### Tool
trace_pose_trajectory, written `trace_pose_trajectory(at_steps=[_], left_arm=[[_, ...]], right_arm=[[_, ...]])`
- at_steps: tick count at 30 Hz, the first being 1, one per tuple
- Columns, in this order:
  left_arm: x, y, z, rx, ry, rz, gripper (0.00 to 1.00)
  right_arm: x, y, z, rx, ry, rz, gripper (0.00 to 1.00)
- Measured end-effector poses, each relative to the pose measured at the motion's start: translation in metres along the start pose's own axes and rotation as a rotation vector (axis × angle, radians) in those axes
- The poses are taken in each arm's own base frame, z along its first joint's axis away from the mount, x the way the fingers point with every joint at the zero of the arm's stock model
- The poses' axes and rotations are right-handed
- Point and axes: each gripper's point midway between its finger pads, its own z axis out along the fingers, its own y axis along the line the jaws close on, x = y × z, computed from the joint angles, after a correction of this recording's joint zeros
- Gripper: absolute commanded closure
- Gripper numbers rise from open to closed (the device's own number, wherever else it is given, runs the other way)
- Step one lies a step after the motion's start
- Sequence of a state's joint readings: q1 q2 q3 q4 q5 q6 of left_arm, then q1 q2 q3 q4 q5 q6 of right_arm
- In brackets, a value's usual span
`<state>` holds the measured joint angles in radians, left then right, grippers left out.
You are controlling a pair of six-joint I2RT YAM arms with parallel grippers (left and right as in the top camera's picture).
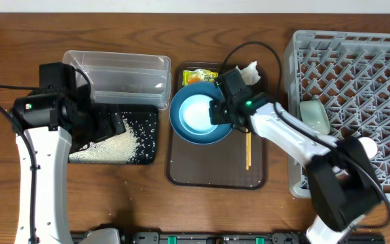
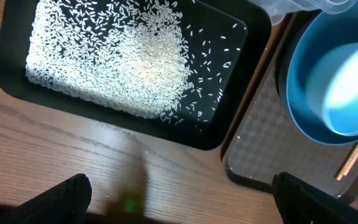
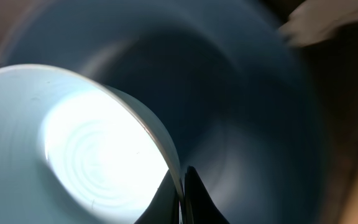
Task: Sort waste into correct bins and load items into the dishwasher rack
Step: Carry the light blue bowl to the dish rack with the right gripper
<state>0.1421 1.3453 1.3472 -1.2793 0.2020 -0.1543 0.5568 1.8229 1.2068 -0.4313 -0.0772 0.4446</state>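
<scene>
My right gripper (image 3: 182,198) is pinched tight on the thin rim of the light-blue bowl (image 3: 73,143), which sits nested in the deep-blue bowl (image 3: 247,118) at centre frame overhead. If I lift carelessly, that edge grip could slip or drag the big bowl along. The wrist view shows the pinch; overhead hides it but shows the dishwasher rack (image 1: 357,68) at right. The left gripper (image 2: 182,202) hangs wide open and empty, above the black tray (image 2: 185,140).
</scene>
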Motion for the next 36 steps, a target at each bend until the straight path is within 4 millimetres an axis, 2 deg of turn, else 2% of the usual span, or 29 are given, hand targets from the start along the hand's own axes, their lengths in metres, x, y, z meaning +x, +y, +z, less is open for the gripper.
trace_pose_trajectory(at_steps=[3, 5, 7, 9, 15, 19, 23, 26, 31, 36], left_arm=[[0.000, 0.000, 0.000, 0.000, 0.000, 0.000, 0.05], [0.000, 0.000, 0.000, 0.000, -0.001, 0.000, 0.05], [0.000, 0.000, 0.000, -0.001, -0.001, 0.000, 0.05], [0.000, 0.000, 0.000, 0.000, 0.000, 0.000, 0.05], [0.000, 0.000, 0.000, 0.000, 0.000, 0.000, 0.05], [0.000, 0.000, 0.000, 0.000, 0.000, 0.000, 0.05], [0.000, 0.000, 0.000, 0.000, 0.000, 0.000, 0.05], [0.000, 0.000, 0.000, 0.000, 0.000, 0.000, 0.05], [0.000, 0.000, 0.000, -0.001, 0.000, 0.000, 0.05], [0.000, 0.000, 0.000, -0.001, 0.000, 0.000, 0.05]], right_arm=[[-0.015, -0.005, -0.043, 0.050, -0.080, -0.001, 0.99], [-0.024, -0.012, -0.079, 0.101, -0.151, 0.002, 0.99], [-0.027, -0.033, -0.122, 0.204, -0.220, 0.024, 0.99], [-0.023, -0.062, -0.160, 0.336, -0.271, 0.064, 0.99], [0.011, -0.185, -0.278, 0.877, -0.402, 0.315, 0.99], [0.019, -0.236, -0.320, 1.091, -0.490, 0.485, 0.99], [0.017, -0.279, -0.345, 1.242, -0.561, 0.616, 0.99], [0.016, -0.306, -0.348, 1.340, -0.530, 0.635, 0.99], [0.016, -0.341, -0.323, 1.482, -0.386, 0.588, 0.99], [0.004, -0.368, -0.285, 1.593, -0.269, 0.478, 0.99]])
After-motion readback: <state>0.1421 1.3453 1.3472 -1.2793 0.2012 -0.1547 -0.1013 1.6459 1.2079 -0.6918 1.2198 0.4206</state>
